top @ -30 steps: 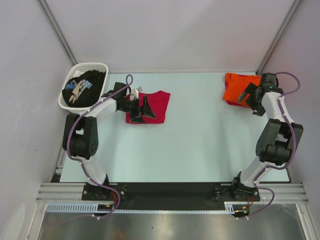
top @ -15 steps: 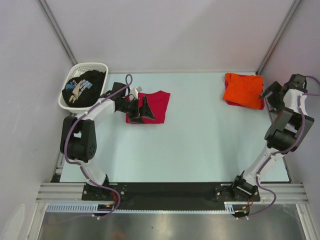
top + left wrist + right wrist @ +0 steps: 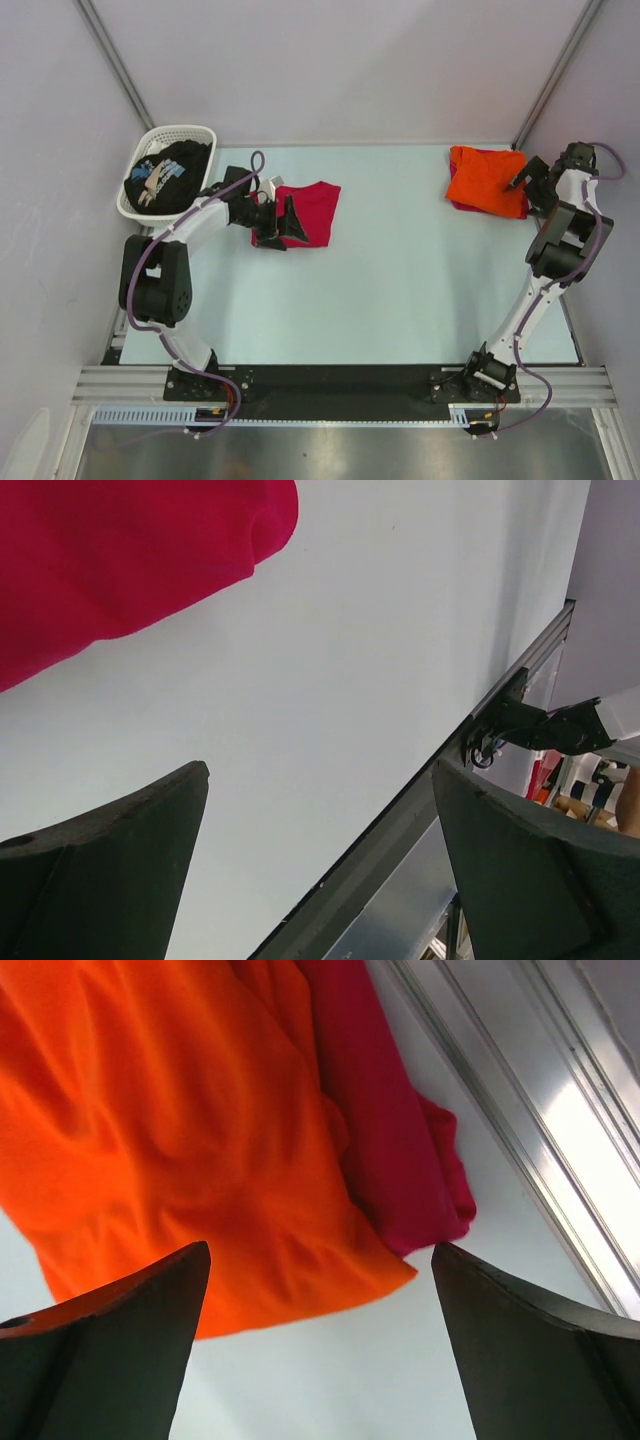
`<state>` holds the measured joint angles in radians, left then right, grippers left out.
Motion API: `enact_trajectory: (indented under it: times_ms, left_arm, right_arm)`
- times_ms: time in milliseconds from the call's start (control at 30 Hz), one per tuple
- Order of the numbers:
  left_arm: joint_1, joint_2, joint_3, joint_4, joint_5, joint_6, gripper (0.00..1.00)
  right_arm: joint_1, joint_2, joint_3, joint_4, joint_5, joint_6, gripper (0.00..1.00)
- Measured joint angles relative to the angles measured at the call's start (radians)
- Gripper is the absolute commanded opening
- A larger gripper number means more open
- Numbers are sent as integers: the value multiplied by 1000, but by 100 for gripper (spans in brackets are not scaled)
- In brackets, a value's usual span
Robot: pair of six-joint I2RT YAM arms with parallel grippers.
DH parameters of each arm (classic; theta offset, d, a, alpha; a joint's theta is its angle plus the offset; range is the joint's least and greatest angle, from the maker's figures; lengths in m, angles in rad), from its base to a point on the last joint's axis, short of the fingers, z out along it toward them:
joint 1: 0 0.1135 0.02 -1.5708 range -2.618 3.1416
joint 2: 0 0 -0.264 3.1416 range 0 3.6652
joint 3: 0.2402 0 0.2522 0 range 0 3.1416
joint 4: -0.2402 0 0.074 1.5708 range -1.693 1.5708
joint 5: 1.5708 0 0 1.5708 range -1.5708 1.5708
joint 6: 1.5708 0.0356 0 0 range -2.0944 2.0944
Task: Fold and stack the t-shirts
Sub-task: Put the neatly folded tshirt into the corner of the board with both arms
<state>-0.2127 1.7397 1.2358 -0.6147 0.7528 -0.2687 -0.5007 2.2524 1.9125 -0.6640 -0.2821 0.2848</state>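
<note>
A folded crimson-red t-shirt (image 3: 315,208) lies on the table at the back left. My left gripper (image 3: 290,222) is open and empty over its left part. In the left wrist view (image 3: 320,770) only a corner of red cloth (image 3: 120,550) shows, with bare table between the jaws. A folded orange t-shirt (image 3: 487,180) lies at the back right on another crimson shirt (image 3: 385,1130). My right gripper (image 3: 527,184) is open and empty at the orange shirt's right edge (image 3: 170,1140). A black printed t-shirt (image 3: 168,175) sits in the basket.
A white lattice basket (image 3: 185,131) stands at the table's back left corner. A metal frame rail (image 3: 540,1110) runs along the table's right edge close to the right gripper. The table's front rail (image 3: 400,850) shows in the left wrist view.
My right gripper left the orange shirt, swung out to the right, then came back to its right edge. My left gripper shifted slightly and stays open over the red shirt.
</note>
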Motion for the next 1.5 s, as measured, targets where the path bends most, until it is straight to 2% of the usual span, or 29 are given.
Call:
enact_trajectory:
  times_ms: [67,133,167,200,267,300,533,733,1000,1200,1500]
  left_arm:
    - [0,-6,0,-4,-4,0,100]
    - [0,-8,0,-6,-10,0,97]
    - [0,-8,0,-8,-13,0,96]
    - [0,-8,0,-10,-16,0,95]
    - [0,-8,0,-13,-17,0,94]
    - [0,-8,0,-14,-18,-1,93]
    - [0,-8,8,-17,-18,-3,92]
    - [0,-8,12,-15,-17,-3,92]
    - [0,-8,12,3,-13,-4,92]
    - [0,-8,12,7,-7,-4,92]
    - [0,-8,18,15,12,-4,93]
  right_arm:
    - [5,28,17,-1,0,-3,93]
    - [8,59,42,-2,-2,-6,68]
    - [9,72,52,-2,-5,-8,61]
    - [10,85,63,-3,-13,-10,43]
    - [12,104,76,-2,-25,-18,22]
    - [15,111,79,-4,-32,-9,0]
    - [42,112,73,-2,-60,-7,0]
    - [86,45,-50,44,-60,-6,0]
    - [273,-81,-242,34,-59,-10,0]
    - [421,-138,-324,-10,-67,-8,0]
    - [486,-261,-500,-105,-73,-9,0]
